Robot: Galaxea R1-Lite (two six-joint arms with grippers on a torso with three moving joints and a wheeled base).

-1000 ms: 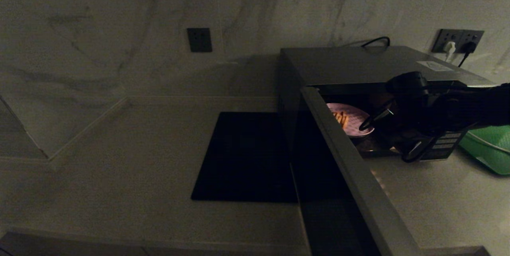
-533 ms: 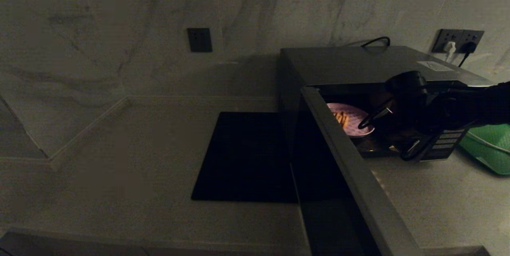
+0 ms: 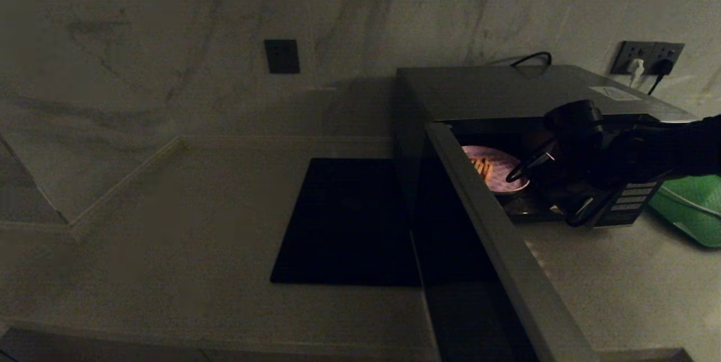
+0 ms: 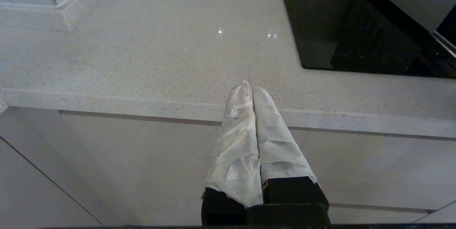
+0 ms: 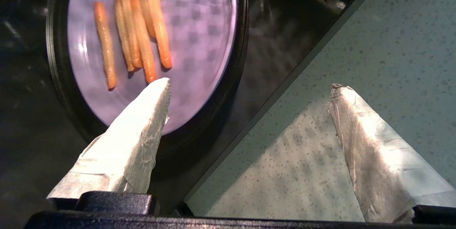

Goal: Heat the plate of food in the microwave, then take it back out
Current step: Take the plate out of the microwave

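The microwave (image 3: 507,89) stands at the right of the counter with its door (image 3: 495,249) swung wide open toward me. Inside, on the lit floor, sits the plate of food (image 3: 498,168), lavender with several orange fries (image 5: 142,33) on it. My right gripper (image 3: 543,200) hovers at the cavity's mouth, open and holding nothing. In the right wrist view one taped fingertip (image 5: 156,97) overlaps the plate (image 5: 199,26), while the other hangs over the countertop. My left gripper (image 4: 248,86) is shut on nothing, parked low in front of the counter's edge.
A flat black cooktop (image 3: 349,221) lies left of the microwave. A green tray (image 3: 690,210) sits at the far right behind my right arm. The button panel (image 3: 628,204) shows under the arm. Wall sockets (image 3: 648,58) with plugs are behind the microwave. Speckled counter (image 3: 619,283) stretches in front.
My right arm has shifted only slightly at the microwave's mouth, its fingers staying wide. The plate and the door have not moved.
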